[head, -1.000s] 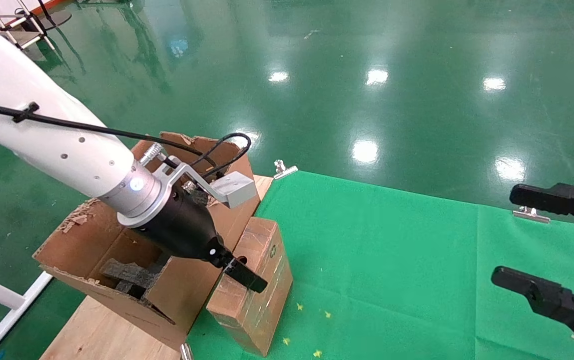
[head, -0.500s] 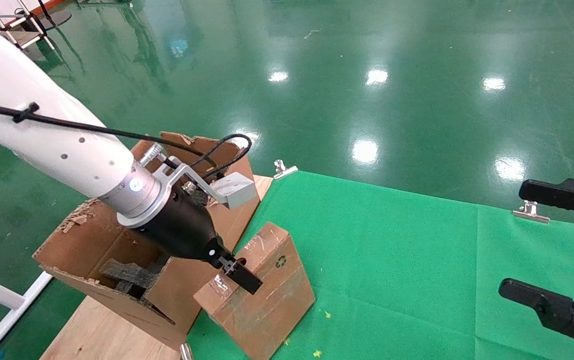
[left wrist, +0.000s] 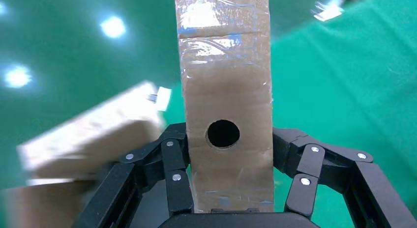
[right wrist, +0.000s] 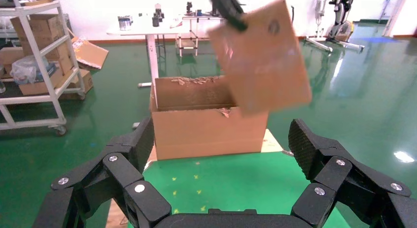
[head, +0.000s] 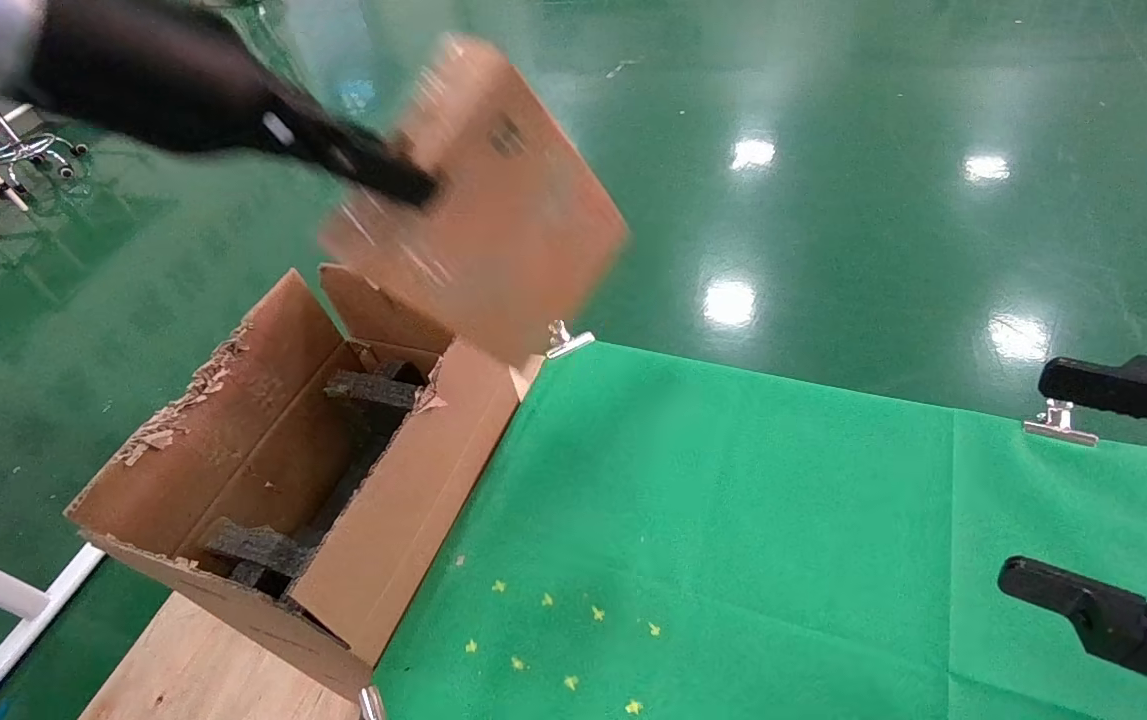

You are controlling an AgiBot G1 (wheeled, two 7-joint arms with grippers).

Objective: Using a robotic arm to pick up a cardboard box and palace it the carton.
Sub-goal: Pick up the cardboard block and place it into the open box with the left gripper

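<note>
Lifted off the green cloth since a moment ago, the cardboard box (head: 493,190) hangs pinched in the left gripper (head: 388,175) above the carton (head: 403,500); lowering it in remains, right gripper (head: 1113,500) spread idle.

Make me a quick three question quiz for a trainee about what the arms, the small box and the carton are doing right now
1. True or false: the cardboard box rests on the green cloth.
2. Which gripper holds the box? A) left gripper B) right gripper C) neither
3. Fill in: the black foam inserts sit inside the ______.

Key
1. False: it is in the air, above the carton.
2. A: the left gripper's fingers clamp the box's sides, below its taped end. The right gripper is parked open at the cloth's right side.
3. carton
</note>
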